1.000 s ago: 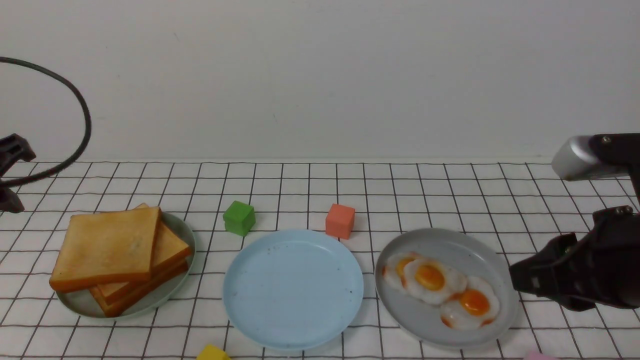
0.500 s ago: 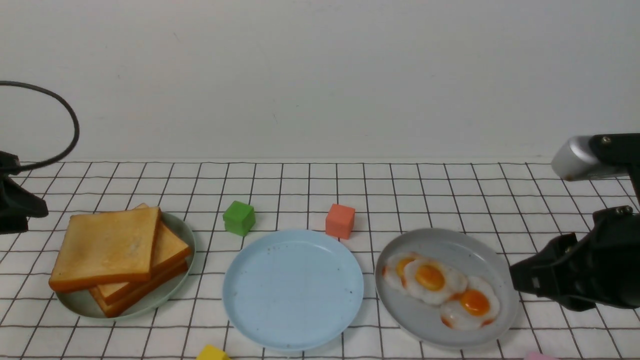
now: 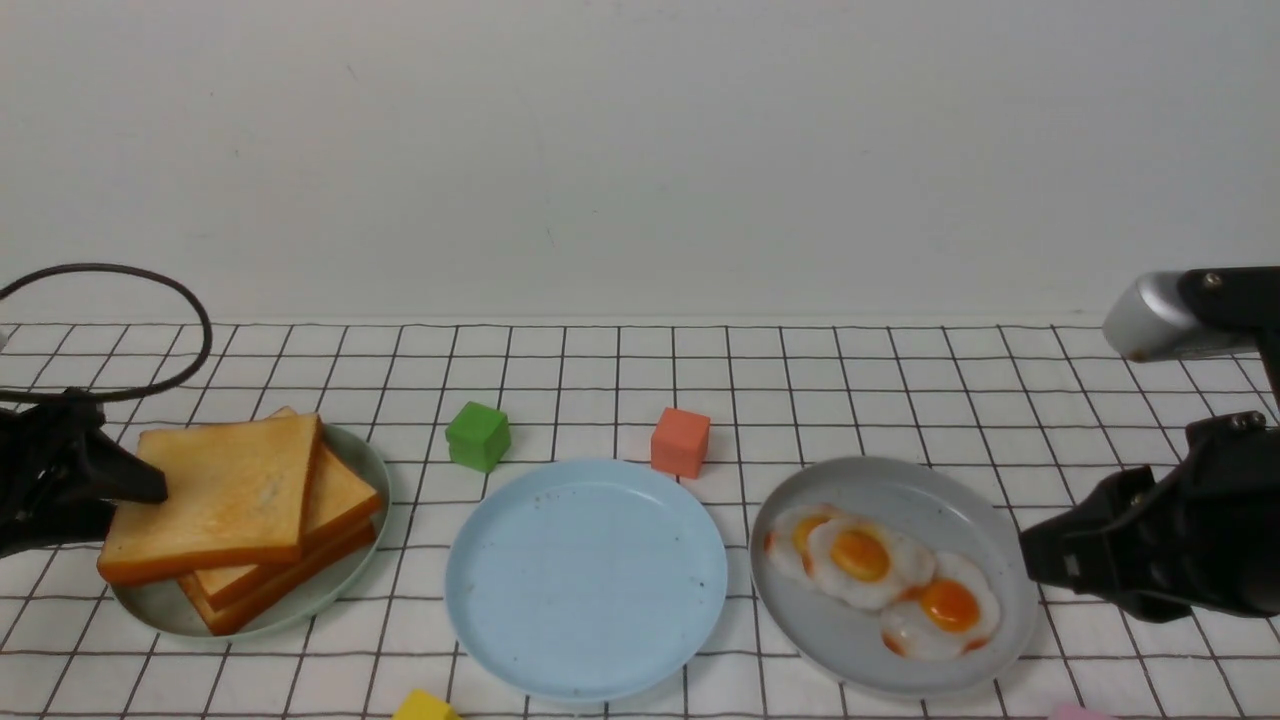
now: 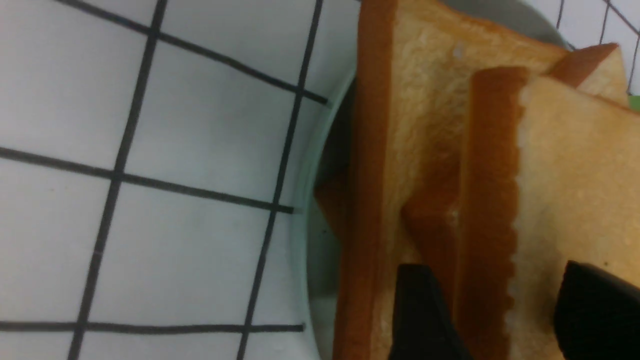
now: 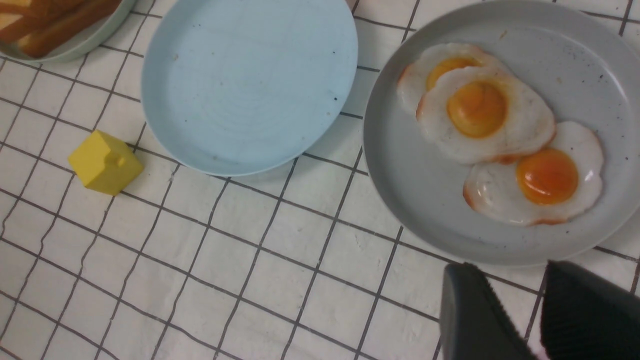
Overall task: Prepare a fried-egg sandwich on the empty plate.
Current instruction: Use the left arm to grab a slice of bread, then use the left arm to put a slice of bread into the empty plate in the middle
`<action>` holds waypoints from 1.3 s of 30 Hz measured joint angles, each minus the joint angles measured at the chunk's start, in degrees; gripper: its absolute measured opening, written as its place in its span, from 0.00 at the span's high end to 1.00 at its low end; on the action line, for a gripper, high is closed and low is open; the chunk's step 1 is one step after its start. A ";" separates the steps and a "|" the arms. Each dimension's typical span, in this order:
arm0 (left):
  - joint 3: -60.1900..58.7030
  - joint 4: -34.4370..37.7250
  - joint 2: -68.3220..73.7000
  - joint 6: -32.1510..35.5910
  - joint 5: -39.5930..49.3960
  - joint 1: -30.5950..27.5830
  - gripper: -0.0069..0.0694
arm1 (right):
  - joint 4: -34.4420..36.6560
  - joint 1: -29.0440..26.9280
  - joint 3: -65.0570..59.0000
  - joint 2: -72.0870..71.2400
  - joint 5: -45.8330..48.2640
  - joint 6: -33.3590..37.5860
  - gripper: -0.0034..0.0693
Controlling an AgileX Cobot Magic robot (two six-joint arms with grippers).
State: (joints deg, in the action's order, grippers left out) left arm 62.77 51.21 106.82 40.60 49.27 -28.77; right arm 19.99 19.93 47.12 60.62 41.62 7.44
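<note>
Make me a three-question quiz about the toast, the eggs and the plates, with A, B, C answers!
1. Where is the round pale blue plate?
A. between the other two plates
B. far left
C. far right

2. How many white-and-orange fried eggs lie on the grey plate?
A. one
B. three
C. five

3. What is on the blue plate?
A. toast
B. an egg
C. nothing

Answers: 1 A, the pale green toast plate sits left, the grey plate right. 2 B, three yolks show. 3 C, its surface is bare.

Three plates (image 3: 585, 580), three fried eggs (image 3: 862, 555), three toast slices (image 3: 215, 490), four small blocks (image 3: 478, 435).
</note>
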 joint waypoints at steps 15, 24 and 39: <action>1.84 -0.46 0.37 0.40 1.28 -0.06 0.68 | 0.00 0.00 0.00 0.00 2.38 0.00 0.62; 6.63 2.06 -9.98 0.24 5.31 -0.06 0.68 | 0.00 0.00 0.00 0.00 4.24 0.00 0.62; 3.47 9.22 -8.26 -0.81 1.29 25.26 0.68 | -1.54 0.00 0.00 0.00 0.45 0.00 0.62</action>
State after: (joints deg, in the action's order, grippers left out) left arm 66.24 60.44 98.56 39.79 50.56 -3.52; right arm 18.44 19.93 47.12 60.62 42.06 7.44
